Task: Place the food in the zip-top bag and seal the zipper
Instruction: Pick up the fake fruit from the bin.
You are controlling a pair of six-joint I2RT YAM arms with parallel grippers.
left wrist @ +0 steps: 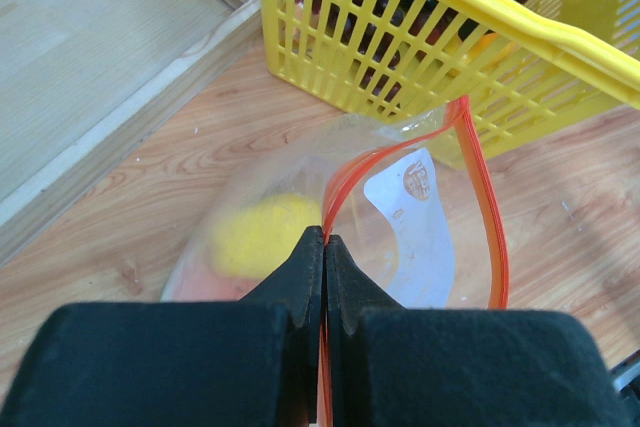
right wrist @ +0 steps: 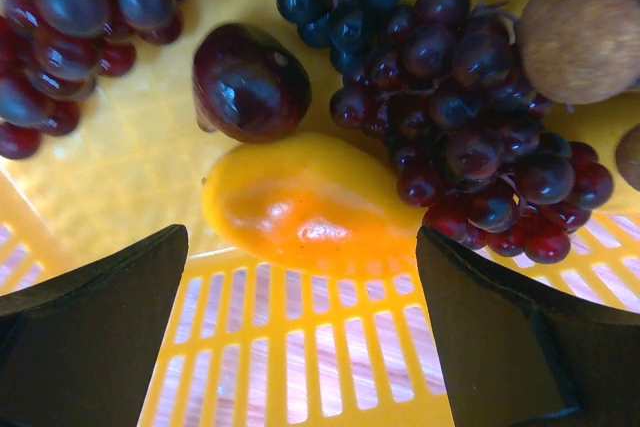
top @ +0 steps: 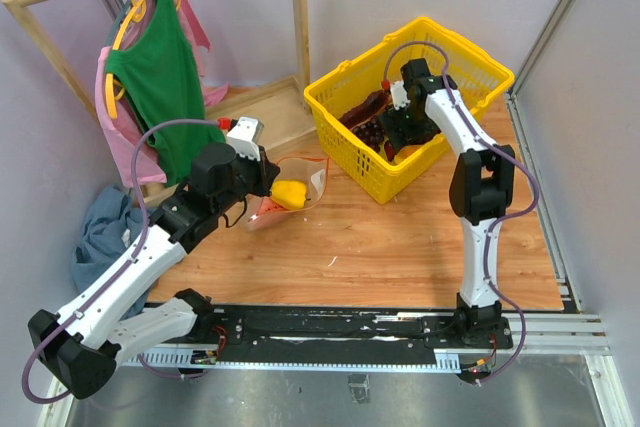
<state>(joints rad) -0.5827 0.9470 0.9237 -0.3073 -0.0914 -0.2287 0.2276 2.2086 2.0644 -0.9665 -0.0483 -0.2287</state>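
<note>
Left arm: stretched high over the table, gripper [left wrist: 324, 239] pinched tight on the zipper [left wrist: 484, 202] at the bag [left wrist: 395, 142] mouth | pepper [left wrist: 262, 235] in the bag, just past the fingertips | Right arm: elbow high, wrist dipped into the basket [top: 441, 35], gripper [right wrist: 303, 292] spread wide, holding nothing | orange fruit [right wrist: 300, 209] under the gap, grapes [right wrist: 470, 147] ahead-right.

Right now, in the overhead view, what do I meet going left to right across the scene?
blue cloth → green shirt → zip-top bag → yellow basket
</note>
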